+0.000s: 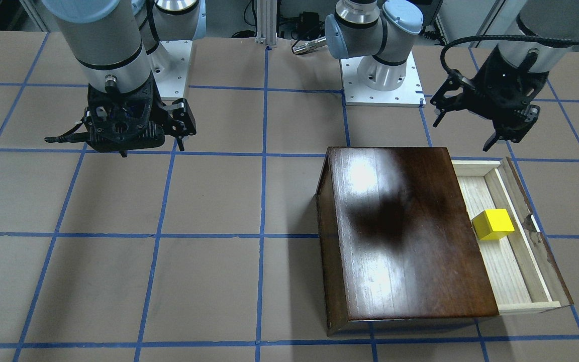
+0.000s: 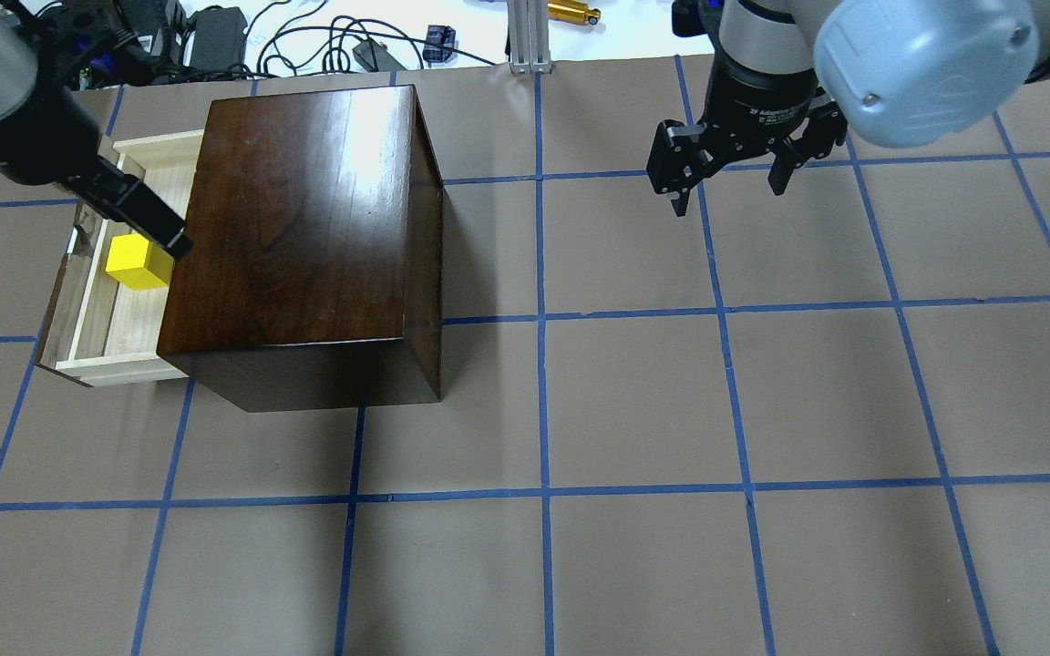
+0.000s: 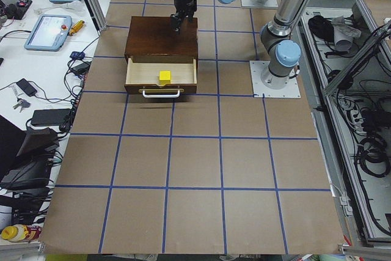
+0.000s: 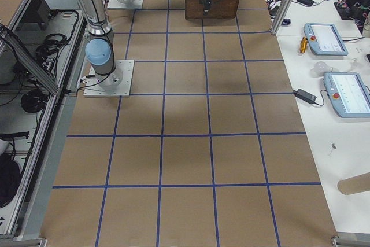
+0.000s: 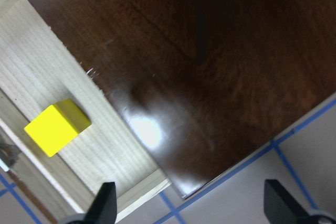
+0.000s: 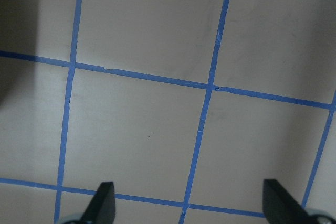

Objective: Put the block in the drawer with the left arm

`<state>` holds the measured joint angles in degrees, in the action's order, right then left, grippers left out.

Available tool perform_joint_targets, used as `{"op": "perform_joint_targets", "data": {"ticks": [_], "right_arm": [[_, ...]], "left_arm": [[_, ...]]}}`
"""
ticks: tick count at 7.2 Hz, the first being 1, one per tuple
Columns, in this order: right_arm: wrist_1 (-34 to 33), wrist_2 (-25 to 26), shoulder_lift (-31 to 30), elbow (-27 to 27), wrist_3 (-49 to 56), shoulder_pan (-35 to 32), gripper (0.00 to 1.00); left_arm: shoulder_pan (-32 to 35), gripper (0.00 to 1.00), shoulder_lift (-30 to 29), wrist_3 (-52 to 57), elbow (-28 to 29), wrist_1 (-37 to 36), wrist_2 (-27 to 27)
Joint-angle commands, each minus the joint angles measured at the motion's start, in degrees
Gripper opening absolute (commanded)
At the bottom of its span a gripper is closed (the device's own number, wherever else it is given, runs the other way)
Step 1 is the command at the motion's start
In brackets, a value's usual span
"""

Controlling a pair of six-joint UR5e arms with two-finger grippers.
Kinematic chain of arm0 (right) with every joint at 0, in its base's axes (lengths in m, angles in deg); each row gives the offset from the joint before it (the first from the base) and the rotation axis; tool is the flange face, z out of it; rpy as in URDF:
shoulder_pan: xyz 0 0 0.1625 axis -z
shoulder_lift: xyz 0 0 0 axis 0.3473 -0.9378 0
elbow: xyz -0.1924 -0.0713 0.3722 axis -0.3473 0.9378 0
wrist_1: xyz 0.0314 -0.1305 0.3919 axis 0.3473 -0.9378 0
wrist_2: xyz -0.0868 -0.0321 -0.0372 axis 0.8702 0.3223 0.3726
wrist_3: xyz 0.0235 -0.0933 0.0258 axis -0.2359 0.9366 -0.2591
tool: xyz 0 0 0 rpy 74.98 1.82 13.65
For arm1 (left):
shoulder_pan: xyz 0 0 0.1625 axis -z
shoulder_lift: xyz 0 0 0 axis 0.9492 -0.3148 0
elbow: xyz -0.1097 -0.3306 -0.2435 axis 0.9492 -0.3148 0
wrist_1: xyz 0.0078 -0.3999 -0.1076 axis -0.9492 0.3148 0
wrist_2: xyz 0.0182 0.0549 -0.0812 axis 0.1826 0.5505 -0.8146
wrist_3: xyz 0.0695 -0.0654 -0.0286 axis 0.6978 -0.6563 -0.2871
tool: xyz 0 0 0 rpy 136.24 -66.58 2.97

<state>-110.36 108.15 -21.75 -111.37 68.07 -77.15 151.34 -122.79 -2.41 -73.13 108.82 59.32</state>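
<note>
Yellow block (image 1: 493, 224): a small cube resting flat on the pale-wood floor of the drawer (image 1: 529, 305), about midway along its length and close to the front panel. Nothing is touching it.

Drawer: pulled out from the glossy dark brown wooden box (image 1: 405, 231) on the robot's left side. Its inside is open to view from above. The dark front panel carries a light-coloured handle (image 3: 162, 93), seen from the left-end camera.

Left gripper (image 1: 463, 136): raised above the box and drawer, clear of both. Its wrist camera looks down on the box top, the drawer floor and the block. The fingers (image 5: 105, 203) stand wide apart with nothing between them. The block lies off to one side of the gap, not under it.

Right gripper (image 2: 727, 193): hanging over bare table, well apart from the box. Jaws spread and empty. Its wrist camera shows only brown surface and blue lines.

Table (image 1: 209, 201): brown covering marked with a grid of blue tape. The box stands directly on it.
</note>
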Motion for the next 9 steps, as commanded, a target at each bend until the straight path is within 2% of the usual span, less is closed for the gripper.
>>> {"op": "perform_joint_targets", "data": {"ticks": [1,3,4,9], "right_arm": [[0.00,0.00,0.00,0.00,-0.02,0.00,1.00],[0.00,0.00,0.00,0.00,-0.02,0.00,1.00],[0.00,0.00,0.00,0.00,-0.02,0.00,1.00],[0.00,0.00,0.00,0.00,0.07,0.00,1.00]], "left_arm": [[6.68,1.00,-0.75,-18.62,0.22,-0.62,0.13],[9.77,1.00,-1.97,-34.88,1.62,-0.88,0.04],[10.56,1.00,-2.76,-38.79,2.59,-0.79,0.04],[11.10,1.00,-3.12,-39.36,2.77,-0.79,1.27]]}}
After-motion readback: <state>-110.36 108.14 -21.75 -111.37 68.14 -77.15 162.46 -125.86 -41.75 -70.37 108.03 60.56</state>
